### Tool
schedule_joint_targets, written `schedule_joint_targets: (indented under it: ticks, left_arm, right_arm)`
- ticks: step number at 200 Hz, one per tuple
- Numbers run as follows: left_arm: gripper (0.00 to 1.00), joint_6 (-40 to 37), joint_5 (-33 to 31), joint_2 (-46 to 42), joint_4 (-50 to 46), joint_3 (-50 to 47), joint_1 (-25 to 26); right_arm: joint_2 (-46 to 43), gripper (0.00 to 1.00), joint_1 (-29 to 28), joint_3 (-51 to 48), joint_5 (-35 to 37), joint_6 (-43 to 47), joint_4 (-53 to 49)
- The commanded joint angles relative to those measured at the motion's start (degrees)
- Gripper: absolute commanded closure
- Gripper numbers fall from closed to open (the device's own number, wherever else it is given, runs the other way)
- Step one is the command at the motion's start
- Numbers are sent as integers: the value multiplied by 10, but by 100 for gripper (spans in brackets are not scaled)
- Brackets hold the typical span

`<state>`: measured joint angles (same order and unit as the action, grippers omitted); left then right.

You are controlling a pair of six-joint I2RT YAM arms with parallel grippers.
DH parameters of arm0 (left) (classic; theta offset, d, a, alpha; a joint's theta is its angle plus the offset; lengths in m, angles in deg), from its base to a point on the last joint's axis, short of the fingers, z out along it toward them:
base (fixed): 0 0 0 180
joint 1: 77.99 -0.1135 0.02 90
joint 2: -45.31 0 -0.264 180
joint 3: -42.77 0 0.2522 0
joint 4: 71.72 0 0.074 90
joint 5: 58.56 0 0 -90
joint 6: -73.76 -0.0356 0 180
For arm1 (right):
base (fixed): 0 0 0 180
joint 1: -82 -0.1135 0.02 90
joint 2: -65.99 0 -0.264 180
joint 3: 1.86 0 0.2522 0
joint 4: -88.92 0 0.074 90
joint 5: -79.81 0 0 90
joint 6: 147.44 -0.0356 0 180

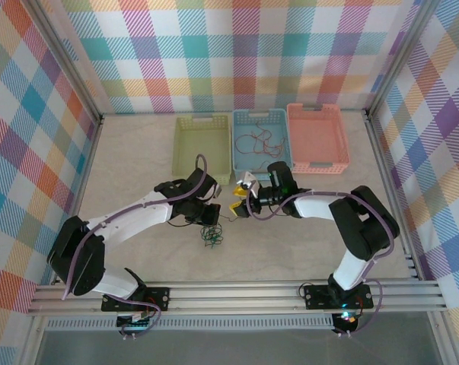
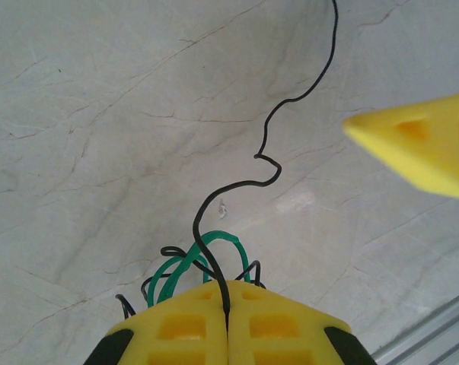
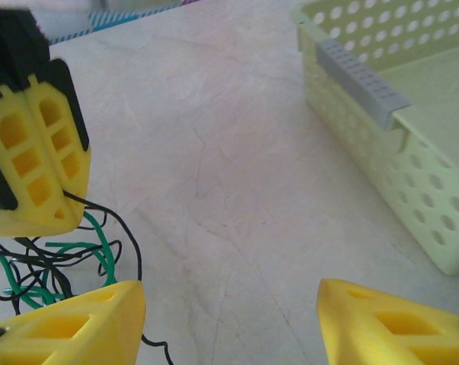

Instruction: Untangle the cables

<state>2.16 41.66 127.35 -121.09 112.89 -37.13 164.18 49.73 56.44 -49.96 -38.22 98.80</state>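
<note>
Marbled pale counter (image 3: 237,152) carries a light green perforated plastic basket (image 3: 412,175) beyond the right fingers (image 3: 62,315), which gape wide. Opposite, the left fingers (image 2: 176,327) pinch a thin black wire (image 2: 264,137) leading from the green-and-black cable tangle (image 3: 62,247) just beneath them.

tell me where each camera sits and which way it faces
Top external: above and behind the arms, looking down on the table, left gripper, right gripper and cable tangle.
Left wrist: on the left arm, facing the tabletop; its gripper, shut on a dark cable, at the bottom.
Right wrist: on the right arm, looking low toward the green basket; its open gripper at the bottom.
Shared: both wrist views catch the tangle and the other gripper.
</note>
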Motion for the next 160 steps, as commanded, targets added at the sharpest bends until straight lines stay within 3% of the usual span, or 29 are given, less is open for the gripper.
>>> schedule_joint_targets:
  ticks: [1,124,141,160]
  left_arm:
    - [100,0,15,-18,1,-5,3]
    - [100,5,47,-49,10,-10,3]
    - [100,6,52,-49,12,-11,2]
    - [100,7,53,-52,14,-13,3]
  right_arm:
    - [17,38,-13,30,-28,52,-62]
    - [46,38,-53,67,21,115,-146]
    - [50,44,-53,69,20,110,-141]
    - [48,59,-52,69,21,105,-137]
